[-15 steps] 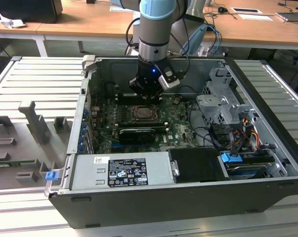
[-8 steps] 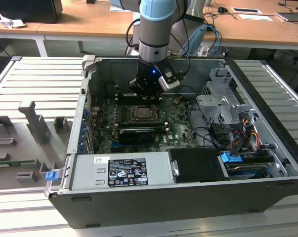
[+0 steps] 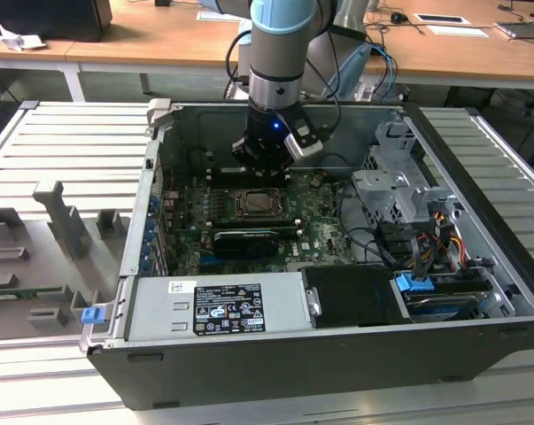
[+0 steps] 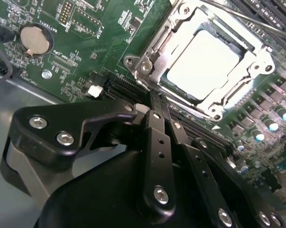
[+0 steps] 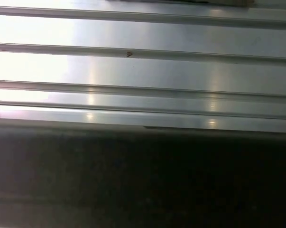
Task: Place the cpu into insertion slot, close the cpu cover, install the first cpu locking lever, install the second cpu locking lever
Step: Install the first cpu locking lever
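Ribbed grey aluminium table (image 3: 63, 142) carries the open computer case (image 3: 275, 354), with wooden desks (image 3: 160, 40) behind it. From my remote seat I see the arm (image 3: 282, 44) reaching down into the case, its gripper (image 3: 265, 159) just above the green motherboard (image 3: 324, 221) at the back edge of the socket. In the second wrist view the black fingers (image 4: 157, 142) lie pressed together, closed on nothing, their tips just beside the corner of the cpu cover (image 4: 150, 59). That cover lies flat over the insertion slot (image 4: 256, 45), and the cpu (image 4: 202, 64) shows through its window, already seated. Room is tight: the case wall (image 3: 156, 168) stands on the exterior view's left, a drive cage (image 3: 395, 186) and bundled cables (image 3: 426, 239) on its right, the power supply (image 3: 218, 305) in front. A coin battery (image 4: 33, 39) sits well apart.
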`<action>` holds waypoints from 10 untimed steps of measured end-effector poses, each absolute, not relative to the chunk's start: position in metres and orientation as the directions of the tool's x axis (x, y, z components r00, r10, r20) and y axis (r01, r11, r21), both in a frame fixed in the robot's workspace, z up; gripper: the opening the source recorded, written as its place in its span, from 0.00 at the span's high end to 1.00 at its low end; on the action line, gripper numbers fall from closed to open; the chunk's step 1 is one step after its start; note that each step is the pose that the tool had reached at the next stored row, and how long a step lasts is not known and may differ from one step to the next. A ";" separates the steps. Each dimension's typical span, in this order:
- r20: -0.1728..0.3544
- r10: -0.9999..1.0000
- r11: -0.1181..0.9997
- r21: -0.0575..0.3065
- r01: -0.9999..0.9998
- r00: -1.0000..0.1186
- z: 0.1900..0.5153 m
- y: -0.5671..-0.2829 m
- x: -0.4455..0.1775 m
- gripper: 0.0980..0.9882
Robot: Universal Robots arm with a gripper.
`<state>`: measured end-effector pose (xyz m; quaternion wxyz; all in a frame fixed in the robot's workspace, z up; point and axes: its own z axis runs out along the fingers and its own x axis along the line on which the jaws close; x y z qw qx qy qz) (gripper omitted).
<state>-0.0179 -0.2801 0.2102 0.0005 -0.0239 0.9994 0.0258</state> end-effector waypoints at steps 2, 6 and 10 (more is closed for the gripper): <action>-0.002 -0.048 0.998 0.051 -0.048 -0.999 0.212 -0.280 -0.018 0.99; -0.002 -0.048 0.998 0.051 -0.048 -0.999 0.212 -0.283 -0.018 0.99; -0.002 -0.048 0.998 0.051 -0.048 -0.999 0.212 -0.288 -0.018 0.99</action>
